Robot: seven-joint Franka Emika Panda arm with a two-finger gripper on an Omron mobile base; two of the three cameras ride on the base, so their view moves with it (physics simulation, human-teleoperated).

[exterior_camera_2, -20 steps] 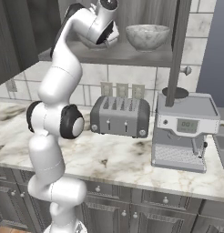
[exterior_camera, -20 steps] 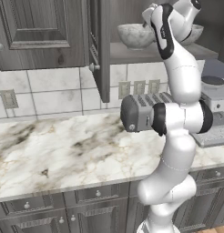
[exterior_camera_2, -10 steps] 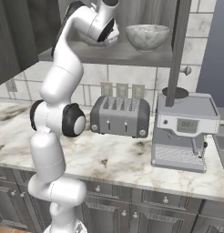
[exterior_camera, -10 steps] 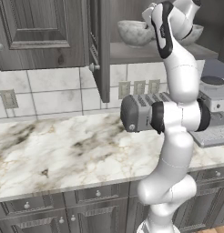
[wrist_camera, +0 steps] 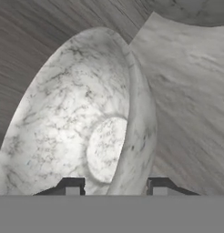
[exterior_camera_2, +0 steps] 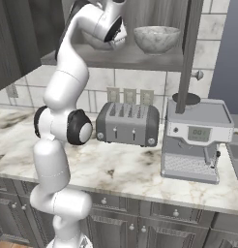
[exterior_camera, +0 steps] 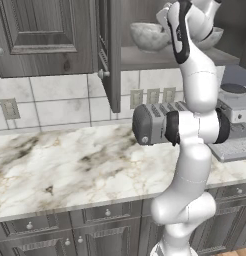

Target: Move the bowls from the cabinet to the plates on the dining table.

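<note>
The nearer bowl [wrist_camera: 82,132] is held just above the shelf inside the cabinet [exterior_camera: 50,30], and in the hand view its rim wall runs straight up between my two fingertips [wrist_camera: 72,186], one inside the basin and one outside. A second ago the jaws stood wide; now I see them drawn in on that wall, so I judge the gripper [wrist_camera: 114,187] is pinching the bowl's rim, though I can't confirm firm contact from the tips alone. The bowl itself has just left the shelf. The other bowl [exterior_camera_2: 156,38] rests just beside it on the shelf, untouched, clear in the right base view. Below, the toaster [exterior_camera_2: 128,123] and the coffee machine [exterior_camera_2: 194,140] stand on the counter [exterior_camera: 70,165], right under my exit path. So the grasp looks made; what remains is the lift out past the open cabinet door [exterior_camera: 109,50], then the drive to the dining table.
</note>
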